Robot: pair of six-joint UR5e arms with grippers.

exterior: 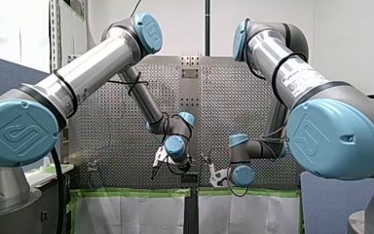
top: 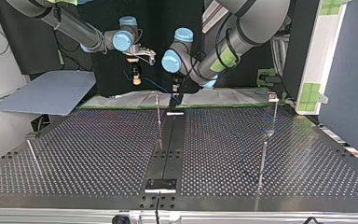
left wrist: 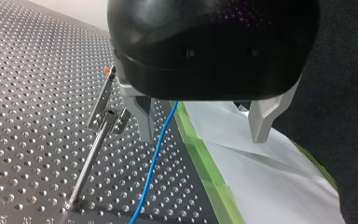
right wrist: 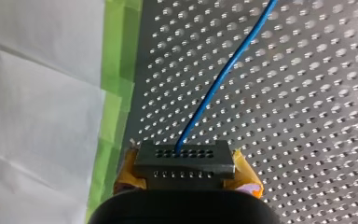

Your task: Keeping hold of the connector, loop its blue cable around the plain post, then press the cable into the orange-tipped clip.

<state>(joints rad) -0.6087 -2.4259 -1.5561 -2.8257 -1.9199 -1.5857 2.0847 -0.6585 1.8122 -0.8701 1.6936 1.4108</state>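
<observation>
Our right fingers point(right wrist: 245, 171), yellow-padded, grasp the black connector point(right wrist: 184, 159) above the worktop point(right wrist: 307, 116), and its blue cable point(right wrist: 219, 79) runs from the connector ahead over the perforated surface. Our left fingers point(left wrist: 264, 114) stand released, spread wide, with the cable passing through the gap between them, nearer the finger beside the orange-tipped clip point(left wrist: 103, 100). The clip sits on a thin rod fixed in the worktop, apart from the cable.
</observation>
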